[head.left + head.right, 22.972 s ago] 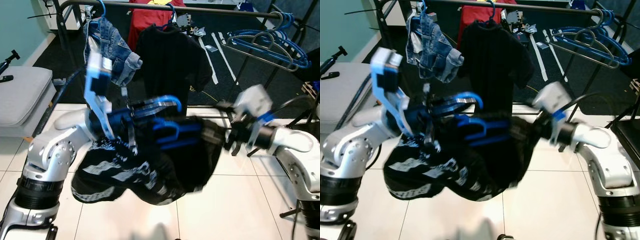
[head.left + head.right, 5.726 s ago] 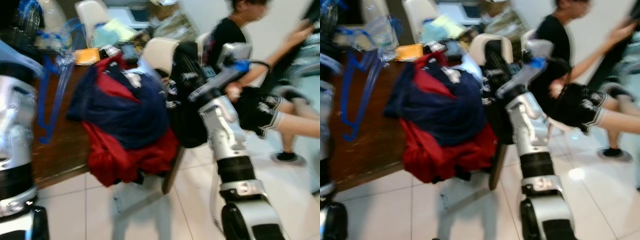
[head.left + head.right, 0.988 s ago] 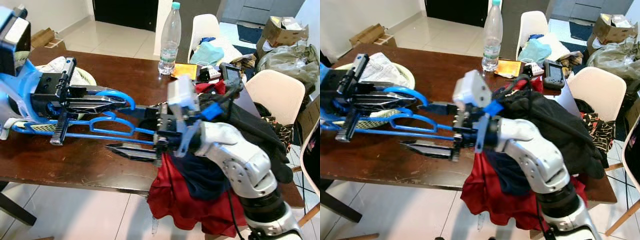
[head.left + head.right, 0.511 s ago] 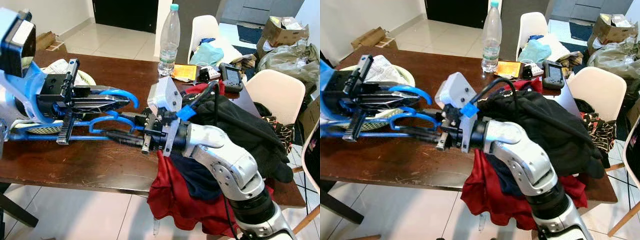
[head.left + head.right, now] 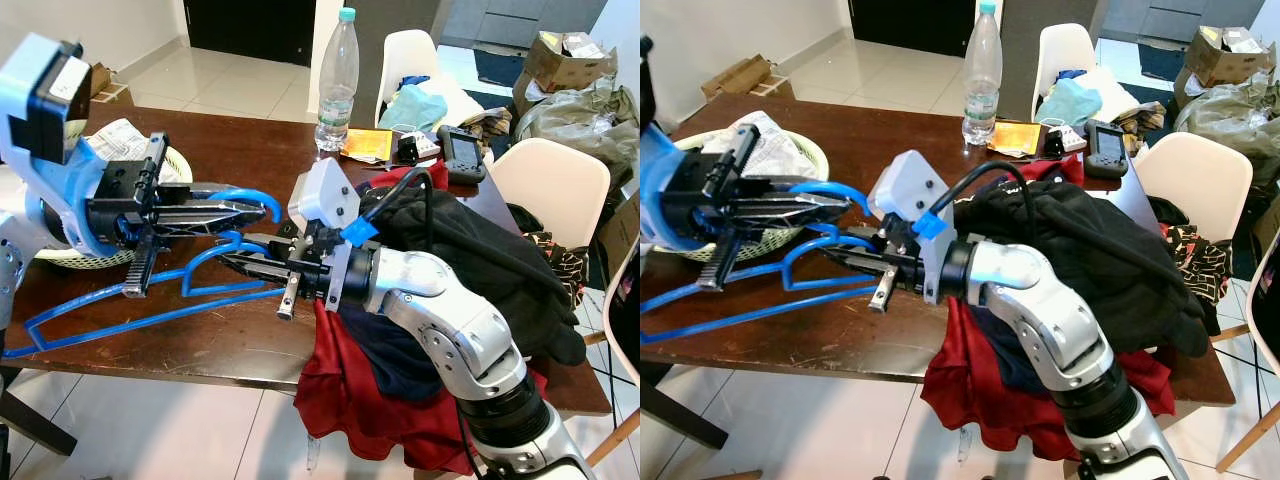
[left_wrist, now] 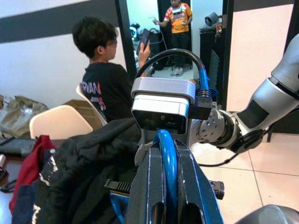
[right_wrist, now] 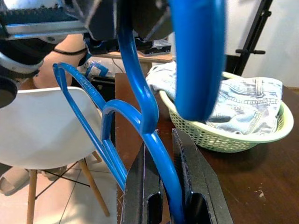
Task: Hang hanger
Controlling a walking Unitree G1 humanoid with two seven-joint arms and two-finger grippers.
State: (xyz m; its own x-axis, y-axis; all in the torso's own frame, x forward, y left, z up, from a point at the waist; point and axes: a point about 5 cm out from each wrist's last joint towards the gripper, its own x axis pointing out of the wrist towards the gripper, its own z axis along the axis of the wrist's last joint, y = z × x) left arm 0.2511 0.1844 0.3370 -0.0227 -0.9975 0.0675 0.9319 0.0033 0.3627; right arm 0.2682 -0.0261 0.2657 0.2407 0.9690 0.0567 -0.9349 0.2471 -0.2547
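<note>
From my head cameras, reading left to right: my left tool [image 5: 215, 212] is closed on the curved hook of the blue hanger [image 5: 150, 310], and the hanger's long axis runs from its far corner, low beyond the counter [image 5: 210, 345] edge on my left, up and rightward to the hook and neck between my two arms. My right tool [image 5: 255, 268] reaches leftward across the counter and meets the hanger just below the hook, so both tools sit at the same end, the left one above on the hook and the right one under it on the neck; the body of the hanger trails away to my left, unsupported. I judge that the coming move turns on this: whichever tool lets go, the other carries the whole length from one end. Behind the left tool sits a pale green basket [image 5: 790, 150] of denim; to the right a pile of black and red clothes [image 5: 480, 270] hangs over the counter edge. The right wrist view adds what the head views cannot: the blue neck [image 7: 159, 158] runs down between the two black fingers [image 7: 191, 182], which stand close on either side, gripping it. The left wrist view shows the hook [image 6: 167, 158] pinched between its fingers, and a seated person [image 6: 100, 79] beyond.
</note>
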